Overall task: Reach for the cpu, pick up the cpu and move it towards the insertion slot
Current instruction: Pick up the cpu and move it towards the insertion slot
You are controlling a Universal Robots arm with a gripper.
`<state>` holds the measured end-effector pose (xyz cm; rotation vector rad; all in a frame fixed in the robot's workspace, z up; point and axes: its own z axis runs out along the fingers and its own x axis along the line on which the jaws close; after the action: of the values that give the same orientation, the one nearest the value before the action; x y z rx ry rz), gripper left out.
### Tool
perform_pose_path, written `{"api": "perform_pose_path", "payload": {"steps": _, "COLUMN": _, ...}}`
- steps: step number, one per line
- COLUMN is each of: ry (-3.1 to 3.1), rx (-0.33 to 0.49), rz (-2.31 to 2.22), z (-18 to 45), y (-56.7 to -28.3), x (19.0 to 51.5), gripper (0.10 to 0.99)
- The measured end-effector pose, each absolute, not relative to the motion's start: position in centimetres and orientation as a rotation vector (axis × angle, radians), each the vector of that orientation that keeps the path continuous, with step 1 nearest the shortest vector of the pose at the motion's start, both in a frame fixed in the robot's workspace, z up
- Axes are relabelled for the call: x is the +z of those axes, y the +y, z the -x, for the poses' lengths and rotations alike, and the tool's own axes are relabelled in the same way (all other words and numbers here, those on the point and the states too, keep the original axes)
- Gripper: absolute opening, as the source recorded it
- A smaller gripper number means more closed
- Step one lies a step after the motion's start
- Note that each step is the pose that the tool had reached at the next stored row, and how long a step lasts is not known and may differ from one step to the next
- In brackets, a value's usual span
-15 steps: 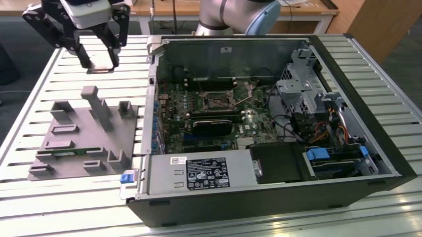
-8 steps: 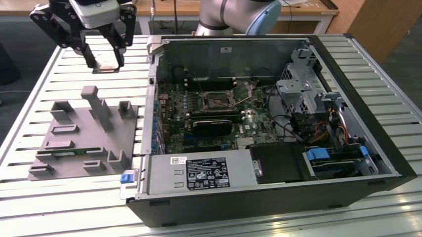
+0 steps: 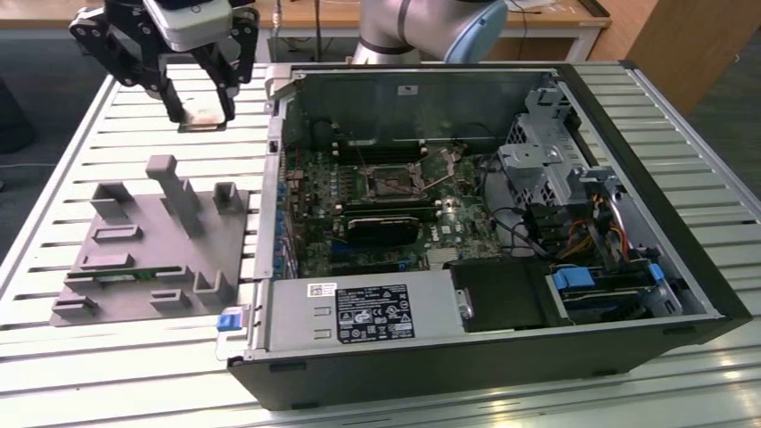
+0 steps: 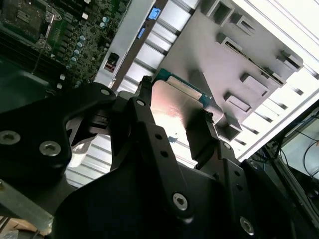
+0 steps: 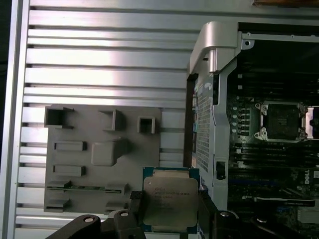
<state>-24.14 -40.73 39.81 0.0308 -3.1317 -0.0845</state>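
Note:
My gripper (image 3: 205,119) hangs above the slatted table on the exterior view's left, beyond the grey tray (image 3: 125,267) and outside the open computer case. It is shut on the cpu (image 3: 203,111), a flat silvery square held by two opposite edges. In the first wrist view the cpu (image 5: 170,196) sits between the black fingers (image 5: 207,211), over the tray's edge. The insertion slot (image 3: 389,183) is a dark square socket with a shiny frame on the motherboard, well to the exterior view's right of the gripper; it also appears in the first wrist view (image 5: 280,121).
The grey tray (image 5: 75,129) carries several upright blocks and posts. The case's metal wall (image 5: 214,55) stands between gripper and motherboard. Inside are a black card (image 3: 378,230), cables, a drive cage (image 3: 541,169) and a power supply (image 3: 356,314).

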Motion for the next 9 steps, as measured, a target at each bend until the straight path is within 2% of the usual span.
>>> {"api": "perform_pose_path", "payload": {"steps": 9, "ry": -3.132, "rx": -0.085, "rz": -0.031, "z": 22.5, "y": -40.7, "x": 39.8, "gripper": 0.529}}
